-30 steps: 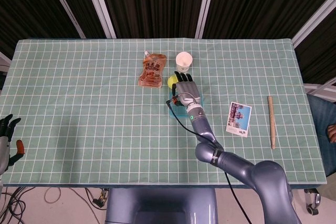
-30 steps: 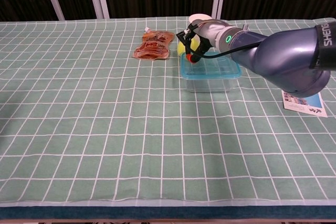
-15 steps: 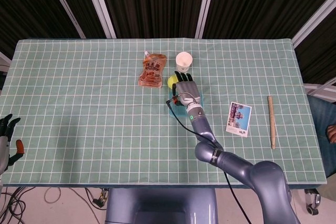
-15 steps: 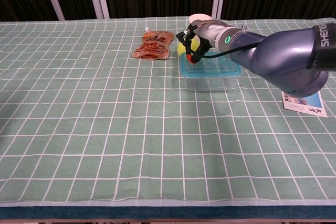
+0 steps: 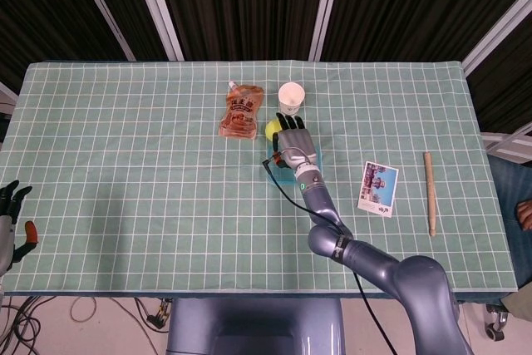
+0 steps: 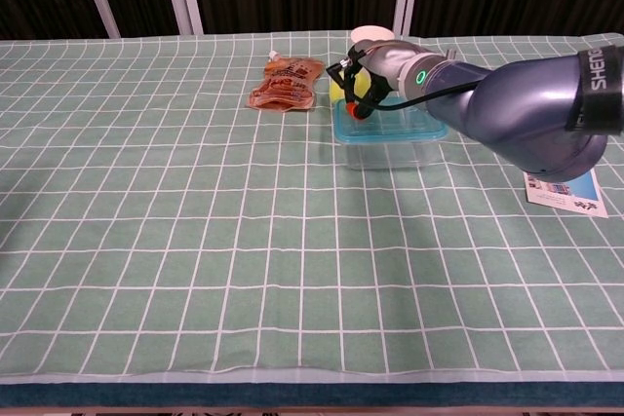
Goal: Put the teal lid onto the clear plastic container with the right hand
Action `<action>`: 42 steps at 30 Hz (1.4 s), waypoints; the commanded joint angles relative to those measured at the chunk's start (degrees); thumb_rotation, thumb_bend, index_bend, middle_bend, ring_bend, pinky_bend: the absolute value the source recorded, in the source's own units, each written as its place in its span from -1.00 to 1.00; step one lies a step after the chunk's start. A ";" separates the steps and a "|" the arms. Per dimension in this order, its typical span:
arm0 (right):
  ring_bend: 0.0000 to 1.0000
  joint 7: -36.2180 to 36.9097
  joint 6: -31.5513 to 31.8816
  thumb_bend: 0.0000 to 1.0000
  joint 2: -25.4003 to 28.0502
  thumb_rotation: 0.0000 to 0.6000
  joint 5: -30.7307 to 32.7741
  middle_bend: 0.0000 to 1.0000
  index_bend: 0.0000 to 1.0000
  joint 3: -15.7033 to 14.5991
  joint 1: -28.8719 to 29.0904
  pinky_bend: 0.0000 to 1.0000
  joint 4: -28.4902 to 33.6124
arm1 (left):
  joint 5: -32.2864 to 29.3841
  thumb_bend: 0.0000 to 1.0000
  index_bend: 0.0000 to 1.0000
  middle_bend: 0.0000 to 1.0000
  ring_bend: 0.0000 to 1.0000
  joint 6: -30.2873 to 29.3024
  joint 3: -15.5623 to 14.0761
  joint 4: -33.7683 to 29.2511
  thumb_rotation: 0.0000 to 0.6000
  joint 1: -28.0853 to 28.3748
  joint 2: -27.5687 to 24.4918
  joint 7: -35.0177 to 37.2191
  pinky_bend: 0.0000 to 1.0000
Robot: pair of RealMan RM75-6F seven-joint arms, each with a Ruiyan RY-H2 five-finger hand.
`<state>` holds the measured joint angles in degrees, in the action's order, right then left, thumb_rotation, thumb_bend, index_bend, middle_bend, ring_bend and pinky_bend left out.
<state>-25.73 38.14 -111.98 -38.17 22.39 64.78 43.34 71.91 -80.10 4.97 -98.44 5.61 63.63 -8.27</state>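
Right hand (image 6: 375,70) reaches over teal lid (image 6: 390,129), fingers angled down; lid sits atop clear plastic container (image 6: 388,151) directly beneath. Yellow ball (image 5: 272,129) beside and under the fingers, paper cup (image 5: 291,97) just beyond fingertips. Left hand (image 5: 10,214) far off, empty, fingers apart.

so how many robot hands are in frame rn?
2. The right hand is over the teal lid on the clear plastic container, mid-table. The left hand hangs off the table's left edge, only in the head view.
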 commanded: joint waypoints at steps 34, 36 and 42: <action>-1.00 5.08 7.78 -0.01 10.39 1.00 -0.08 -0.98 -0.48 5.23 -4.58 -1.00 14.67 | 0.96 0.29 -0.78 -1.00 -1.00 -0.45 -0.22 0.10 1.00 -0.10 0.09 0.10 -1.00; -1.00 5.93 9.20 -0.10 12.52 1.00 -0.14 -0.99 -0.65 5.92 -5.81 -1.00 18.08 | 1.08 0.29 -0.78 -1.00 -1.00 -0.53 -0.24 0.13 1.00 -0.11 0.13 0.08 -1.00; -1.00 8.51 14.08 -0.20 19.53 1.00 -1.54 -1.00 -0.93 6.91 -10.50 -1.00 28.43 | 1.28 0.29 -0.78 -1.00 -1.00 -0.74 -0.23 0.34 1.00 -0.13 0.28 -0.08 -1.00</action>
<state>-18.85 49.58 -95.75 -38.73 28.54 56.84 67.85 73.20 -80.85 4.74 -98.09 5.48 63.91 -8.35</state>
